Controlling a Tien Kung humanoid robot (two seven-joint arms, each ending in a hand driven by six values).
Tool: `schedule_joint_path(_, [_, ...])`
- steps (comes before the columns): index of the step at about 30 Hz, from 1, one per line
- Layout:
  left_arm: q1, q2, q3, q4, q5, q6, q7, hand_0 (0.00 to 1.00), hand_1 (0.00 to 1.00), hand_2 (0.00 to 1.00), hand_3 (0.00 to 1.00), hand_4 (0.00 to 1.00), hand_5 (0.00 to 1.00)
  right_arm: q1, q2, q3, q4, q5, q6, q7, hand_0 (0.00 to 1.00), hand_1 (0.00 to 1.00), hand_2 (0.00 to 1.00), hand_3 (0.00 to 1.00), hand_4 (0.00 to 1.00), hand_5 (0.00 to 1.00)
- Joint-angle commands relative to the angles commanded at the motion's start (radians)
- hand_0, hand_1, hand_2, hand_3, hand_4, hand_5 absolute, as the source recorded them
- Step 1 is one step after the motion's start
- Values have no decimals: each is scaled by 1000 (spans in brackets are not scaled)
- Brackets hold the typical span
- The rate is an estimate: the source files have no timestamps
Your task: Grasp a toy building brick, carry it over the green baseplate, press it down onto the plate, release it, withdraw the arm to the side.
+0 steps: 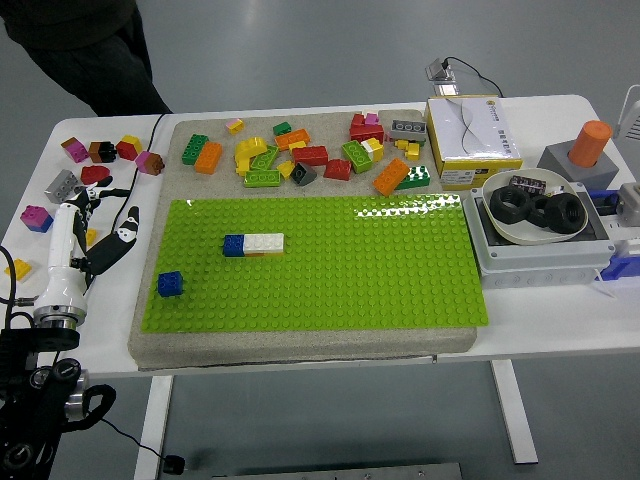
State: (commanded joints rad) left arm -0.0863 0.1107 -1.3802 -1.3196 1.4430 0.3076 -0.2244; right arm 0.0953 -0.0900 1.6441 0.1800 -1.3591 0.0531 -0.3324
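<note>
White table [300, 355] bears left hand [80, 235], fingers spread, empty.

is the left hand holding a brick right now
No, the left hand is empty with fingers relaxed, off the baseplate's left edge, while the blue brick sits on the plate.

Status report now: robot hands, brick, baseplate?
Left robot hand open, empty, left of green studded baseplate. Right hand not in view. Small blue brick seated on plate's left edge. Nothing blocking.
</note>
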Motion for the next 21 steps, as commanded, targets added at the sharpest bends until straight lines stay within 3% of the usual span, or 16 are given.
schedule_joint_path(8, [18,30,0,-34,58,-59,77,937,929,858,538,786,2,1,-2,0,0,0,0,1,633,620,691,720,777,979])
schedule_joint_path(9, [21,37,0,-37,74,-73,98,951,953,941,738,918,63,1,-3,0,0,0,0,1,633,619,691,720,777,979])
schedule_joint_path(21, [38,115,23,-68,293,-204,300,975,975,980,760,975,128,3,-7,0,0,1,0,1,633,619,690,718,777,979])
